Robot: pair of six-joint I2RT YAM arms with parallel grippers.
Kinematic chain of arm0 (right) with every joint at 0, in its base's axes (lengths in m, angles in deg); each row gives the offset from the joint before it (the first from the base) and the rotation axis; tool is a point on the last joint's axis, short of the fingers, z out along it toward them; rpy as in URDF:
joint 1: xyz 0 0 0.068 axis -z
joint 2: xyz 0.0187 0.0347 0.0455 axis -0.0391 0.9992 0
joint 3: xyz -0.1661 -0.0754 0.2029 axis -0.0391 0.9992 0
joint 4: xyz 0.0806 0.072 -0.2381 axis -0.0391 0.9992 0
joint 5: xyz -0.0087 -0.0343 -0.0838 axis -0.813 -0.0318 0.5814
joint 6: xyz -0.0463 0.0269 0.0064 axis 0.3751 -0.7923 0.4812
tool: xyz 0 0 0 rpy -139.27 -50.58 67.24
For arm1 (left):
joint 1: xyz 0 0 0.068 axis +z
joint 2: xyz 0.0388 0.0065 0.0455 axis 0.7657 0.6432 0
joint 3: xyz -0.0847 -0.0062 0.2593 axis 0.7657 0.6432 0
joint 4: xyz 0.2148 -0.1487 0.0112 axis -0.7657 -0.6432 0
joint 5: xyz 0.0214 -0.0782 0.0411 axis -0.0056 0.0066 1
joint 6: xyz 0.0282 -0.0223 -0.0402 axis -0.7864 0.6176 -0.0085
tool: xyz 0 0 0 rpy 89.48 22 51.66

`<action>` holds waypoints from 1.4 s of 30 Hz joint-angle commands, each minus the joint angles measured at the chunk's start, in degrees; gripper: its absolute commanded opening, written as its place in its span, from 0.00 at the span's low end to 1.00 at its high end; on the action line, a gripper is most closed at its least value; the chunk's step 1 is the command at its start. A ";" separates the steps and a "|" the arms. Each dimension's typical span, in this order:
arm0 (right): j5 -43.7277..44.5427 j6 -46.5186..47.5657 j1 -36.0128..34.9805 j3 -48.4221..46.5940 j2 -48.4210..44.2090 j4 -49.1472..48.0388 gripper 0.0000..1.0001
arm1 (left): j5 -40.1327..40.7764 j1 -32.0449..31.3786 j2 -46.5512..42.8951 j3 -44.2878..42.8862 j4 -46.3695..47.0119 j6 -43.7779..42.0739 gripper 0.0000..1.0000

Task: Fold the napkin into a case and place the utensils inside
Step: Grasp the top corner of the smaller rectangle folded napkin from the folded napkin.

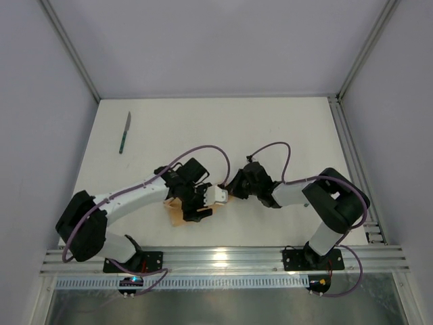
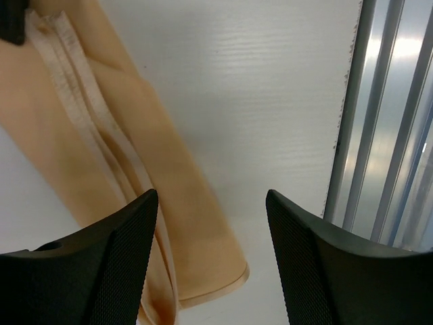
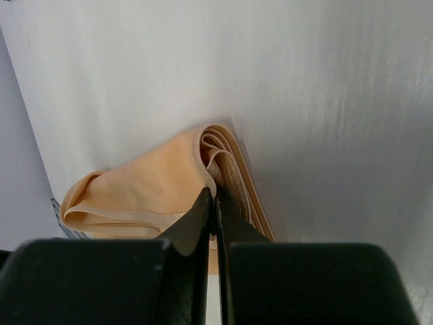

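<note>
Napkin (image 1: 174,217): lying folded into a long, narrow strip near the front edge of the white table (image 1: 270,128), close to the ribbed aluminium rail (image 2: 389,135).
Hovering over it with the left gripper (image 2: 210,257) spread wide and holding nothing, its matte black, textured fingers (image 2: 128,257) flanking the soft peach cloth's stitched hem. Pressing the right gripper (image 3: 215,203) fully closed against the layered fold end, the pinched cloth being visible between its fingers. Smooth surface stretching away behind both arms, with the teal-handled knife (image 1: 125,132) lying well apart at far left.

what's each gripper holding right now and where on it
The right gripper seems to pinch the folded napkin at its layered hem edge; the left gripper is open, holding nothing.
</note>
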State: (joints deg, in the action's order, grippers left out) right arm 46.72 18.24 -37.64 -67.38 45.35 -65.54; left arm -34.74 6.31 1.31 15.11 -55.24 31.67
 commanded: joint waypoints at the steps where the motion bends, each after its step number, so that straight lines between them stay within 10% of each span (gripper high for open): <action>1: -4.22 3.57 0.15 0.80 1.55 0.11 0.04 | 4.27 -5.64 1.46 0.52 6.34 4.17 0.67; 7: -5.98 5.94 0.33 2.03 0.85 -0.51 0.04 | 15.15 -9.78 4.36 6.84 16.00 4.52 0.65; 14: -7.30 7.88 0.42 4.14 -0.38 -0.86 0.04 | 25.44 -9.60 5.60 12.38 25.24 2.24 0.28; 19: -5.02 4.37 -0.02 8.61 -3.02 -5.16 0.04 | 27.40 -7.06 5.25 14.93 27.53 -0.65 0.20; 22: -1.42 2.26 -2.39 9.33 -3.02 -7.63 0.04 | 28.72 -3.28 4.64 16.60 29.29 -4.68 0.24; 28: 6.66 -6.44 -7.76 9.15 1.89 -15.71 0.04 | 19.07 3.66 -1.25 17.93 22.72 -15.85 0.63; 34: 13.09 -8.74 -10.13 9.06 1.73 -15.55 0.04 | 1.58 3.32 -6.44 6.60 3.10 -8.42 0.66; 42: 14.32 -10.14 -10.13 10.55 0.85 -16.60 0.04 | 11.74 -3.27 -0.99 6.75 21.62 3.11 0.69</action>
State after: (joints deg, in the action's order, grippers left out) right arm 56.88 8.71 -47.58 -58.57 46.27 -82.37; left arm -25.39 5.02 -1.75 20.81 -40.59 29.88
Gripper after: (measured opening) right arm 0.047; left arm 0.689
